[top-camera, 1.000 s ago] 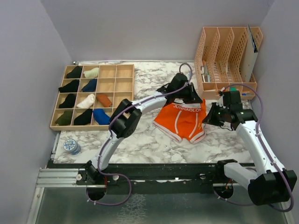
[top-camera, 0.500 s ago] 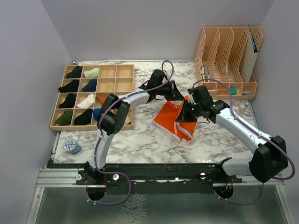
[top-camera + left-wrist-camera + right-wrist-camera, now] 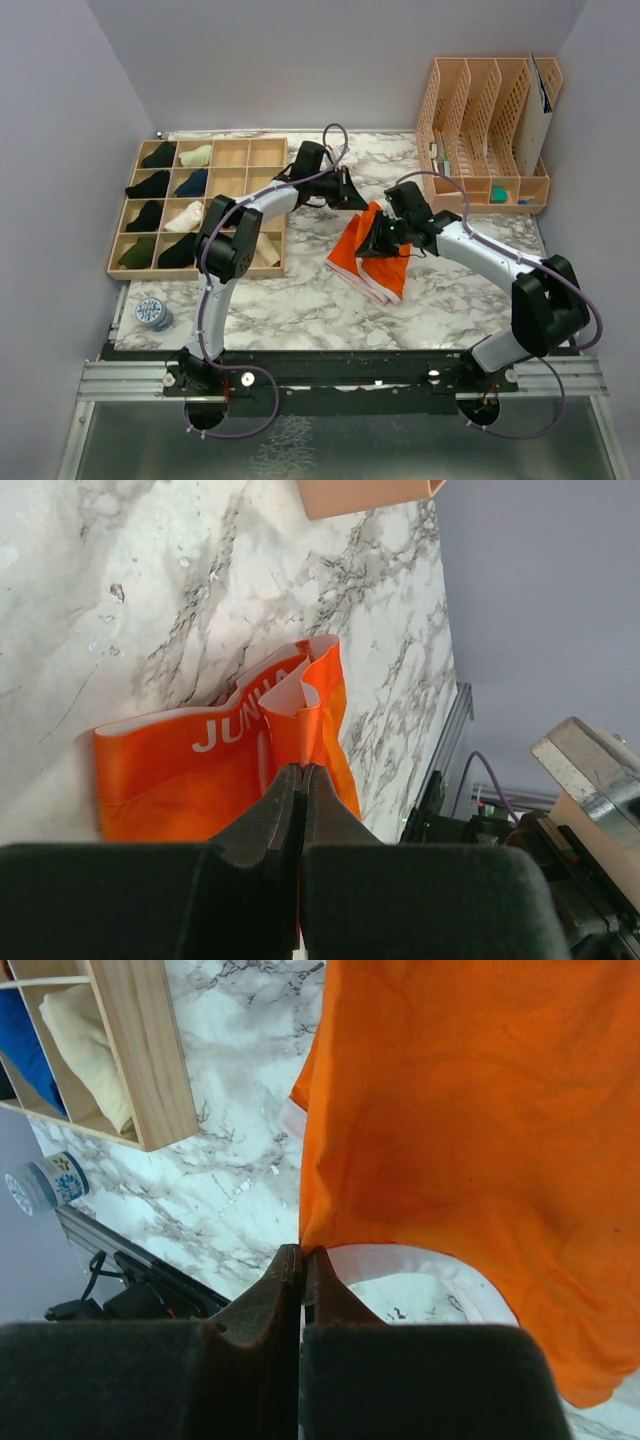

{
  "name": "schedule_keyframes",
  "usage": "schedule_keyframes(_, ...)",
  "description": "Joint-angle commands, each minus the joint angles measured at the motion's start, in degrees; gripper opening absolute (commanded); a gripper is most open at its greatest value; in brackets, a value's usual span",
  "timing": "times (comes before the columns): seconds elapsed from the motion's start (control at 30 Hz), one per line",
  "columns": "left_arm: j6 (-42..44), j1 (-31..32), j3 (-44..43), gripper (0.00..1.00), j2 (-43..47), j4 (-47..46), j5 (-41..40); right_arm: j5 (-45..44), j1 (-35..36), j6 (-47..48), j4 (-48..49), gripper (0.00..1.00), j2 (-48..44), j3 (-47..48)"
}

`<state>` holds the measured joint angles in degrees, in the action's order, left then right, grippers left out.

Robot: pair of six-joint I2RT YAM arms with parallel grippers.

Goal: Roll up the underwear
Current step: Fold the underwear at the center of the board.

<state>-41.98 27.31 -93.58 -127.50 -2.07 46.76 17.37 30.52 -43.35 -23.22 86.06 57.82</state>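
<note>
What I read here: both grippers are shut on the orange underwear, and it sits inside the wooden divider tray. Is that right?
Not quite. The left gripper and right gripper are both shut on the orange underwear, but it is out on the marble table, beside the wooden divider tray, not inside it. The top external view shows this.

Robot lab test cell. Plain grey-lilac panel walls (image 3: 60, 150) box in a marble-print tabletop (image 3: 300, 300) on 3 sides. Two white-and-black robot arms, left (image 3: 225, 320) & right (image 3: 490, 262), w/ loose purple cables (image 3: 335, 130), are bolted to a slotted aluminium rail (image 3: 120, 380) at the near edge. Staged props: wooden grid tray (image 3: 265, 155), peach plastic file rack (image 3: 480, 100).
</note>
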Motion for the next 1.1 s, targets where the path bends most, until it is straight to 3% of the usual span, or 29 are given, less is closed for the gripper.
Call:
schedule_keyframes(0.0,5.5,-0.2,-2.0,0.0,-0.3,6.1,2.2,2.1,0.6,-1.9,4.0,0.0,2.8,1.5)
schedule_keyframes(0.17,7.9,-0.7,-3.4,0.0,-1.0,9.0,0.5,3.2,1.5,-2.9,5.9,0.0,5.7,2.7)
schedule_keyframes(0.33,10.2,-1.3,-6.7,0.07,-3.1,12.8,-0.1,2.5,2.0,-4.0,7.0,0.0,8.5,4.0)
schedule_keyframes(0.4,12.0,-1.5,-8.8,0.17,-4.1,15.9,-0.7,1.9,2.1,-4.4,7.6,0.02,9.7,4.2)
schedule_keyframes(0.43,12.7,-1.7,-9.3,0.26,-4.2,16.9,-1.4,1.9,2.1,-4.2,8.0,0.03,10.4,4.4)
schedule_keyframes(0.57,14.0,-3.3,-8.8,0.53,-3.1,18.7,-4.8,5.1,2.1,-2.2,8.3,0.17,12.2,6.2)
schedule_keyframes(0.6,14.1,-3.8,-8.5,0.6,-2.5,18.7,-5.1,5.7,2.1,-1.5,9.0,0.22,11.3,6.0)
schedule_keyframes(0.7,15.2,-4.8,-9.2,0.68,-0.7,19.6,-4.8,5.7,2.1,-0.3,11.1,0.33,6.5,4.1)
schedule_keyframes(0.8,15.2,-5.5,-8.8,0.88,1.9,19.7,-5.9,1.7,2.0,0.5,10.7,0.45,1.6,2.0)
schedule_keyframes(0.97,16.3,-6.0,-5.1,0.99,7.4,20.7,-6.7,-4.6,0.7,2.3,5.7,0.48,-4.7,-2.1)
schedule_keyframes(1.07,17.0,-5.4,2.3,0.99,12.2,20.8,-7.2,-10.3,0.5,3.4,0.6,0.48,-8.3,-4.4)
